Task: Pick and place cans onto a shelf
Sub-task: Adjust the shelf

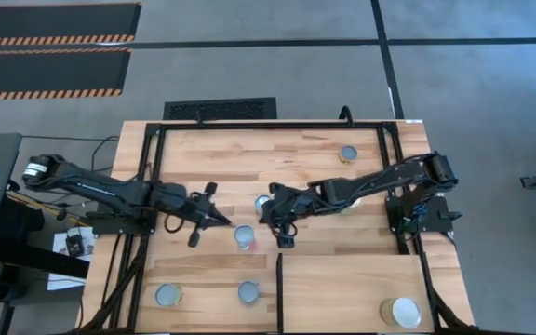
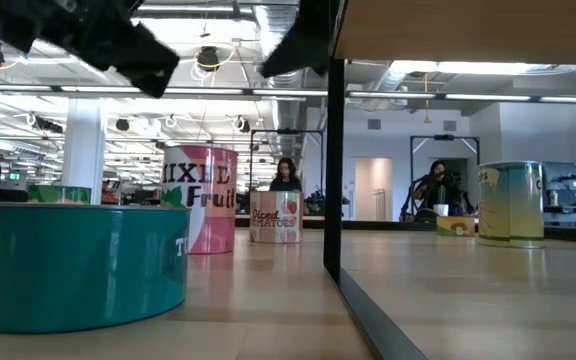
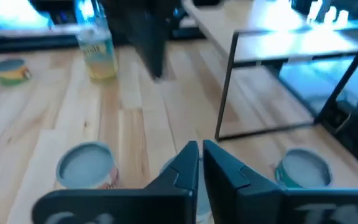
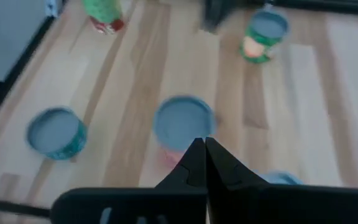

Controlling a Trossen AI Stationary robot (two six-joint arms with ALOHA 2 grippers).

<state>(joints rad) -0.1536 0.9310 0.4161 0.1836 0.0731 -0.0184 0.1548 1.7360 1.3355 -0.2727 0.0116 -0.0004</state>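
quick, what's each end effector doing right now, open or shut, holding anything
Left end effector: shut, holding nothing, above the table by the centre can.
Right end effector: shut, holding nothing, over the same can.

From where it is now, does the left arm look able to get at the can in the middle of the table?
Probably yes. The left gripper hangs shut just beside that can, with bare tabletop between them. The right gripper is close on the can's other side, so crowding is the only risk.
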